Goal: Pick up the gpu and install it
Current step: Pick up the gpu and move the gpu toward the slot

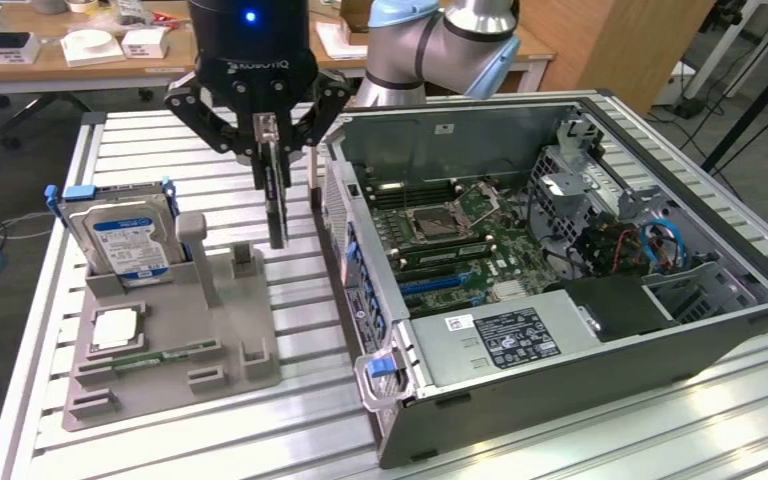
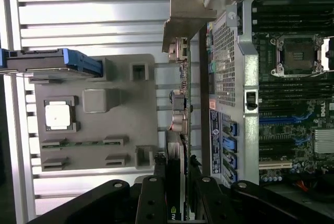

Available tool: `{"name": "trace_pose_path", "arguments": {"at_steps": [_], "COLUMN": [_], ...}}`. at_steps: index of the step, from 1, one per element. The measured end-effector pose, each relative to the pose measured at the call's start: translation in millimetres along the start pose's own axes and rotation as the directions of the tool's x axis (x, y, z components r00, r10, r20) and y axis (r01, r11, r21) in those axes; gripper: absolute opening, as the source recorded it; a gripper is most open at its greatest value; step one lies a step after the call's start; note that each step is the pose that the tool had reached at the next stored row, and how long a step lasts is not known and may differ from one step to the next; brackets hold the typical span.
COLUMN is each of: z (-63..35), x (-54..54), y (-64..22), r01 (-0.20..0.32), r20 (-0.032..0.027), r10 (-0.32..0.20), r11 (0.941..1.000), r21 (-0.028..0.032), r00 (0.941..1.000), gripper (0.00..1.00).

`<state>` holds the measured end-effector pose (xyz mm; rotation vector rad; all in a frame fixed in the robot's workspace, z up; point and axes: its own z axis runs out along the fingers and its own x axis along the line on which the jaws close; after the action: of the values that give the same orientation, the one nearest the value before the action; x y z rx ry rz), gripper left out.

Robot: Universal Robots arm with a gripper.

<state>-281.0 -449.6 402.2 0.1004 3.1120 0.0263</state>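
The gpu (image 1: 276, 200) hangs on edge, a thin dark card held at its upper end by my gripper (image 1: 267, 135), which is shut on it. It hovers above the table beside the grey parts holder (image 1: 231, 345), just off the open computer case's (image 1: 571, 345) side wall toward the exterior view's left. In the wrist view the gpu (image 2: 180, 104) shows edge-on with its silver end bracket (image 2: 183, 20) at the far end, between my gripper (image 2: 176, 195) fingers (image 2: 156, 192). The motherboard (image 1: 454, 232) lies exposed inside the case, with blue slots (image 1: 431, 284) near its front.
A silver hard drive (image 1: 123, 238) with a blue frame stands in the holder; a processor chip (image 1: 117, 328) and a memory stick (image 1: 164, 355) lie in it too. The slatted metal table (image 1: 624, 440) carries everything. A desk with boxes (image 1: 91, 45) stands behind.
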Motion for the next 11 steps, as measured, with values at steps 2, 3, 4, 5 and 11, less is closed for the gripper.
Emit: {"name": "trace_pose_path", "arguments": {"at_steps": [2,3,4,5,11], "z": [0.1,0.1,0.2,0.2,0.4], "x": [-2.5,-3.7,-5.0,-6.2,-12.9], "y": [0.1,0.2,0.3,0.4,0.8], "r01": [0.0,0.0,0.0,0.0,0.0], "r20": [0.0,0.0001,0.0001,0.0001,0.0001], "r10": [0.0,0.0,0.0,0.0,0.0], "r11": [1.0,1.0,1.0,1.0,1.0], "r21": [0.0,-0.0001,-0.0001,-0.0001,-0.0001], "r00": [1.0,1.0,1.0,1.0,1.0], "gripper": [0.27,0.27,0.27,0.27,0.27]}}
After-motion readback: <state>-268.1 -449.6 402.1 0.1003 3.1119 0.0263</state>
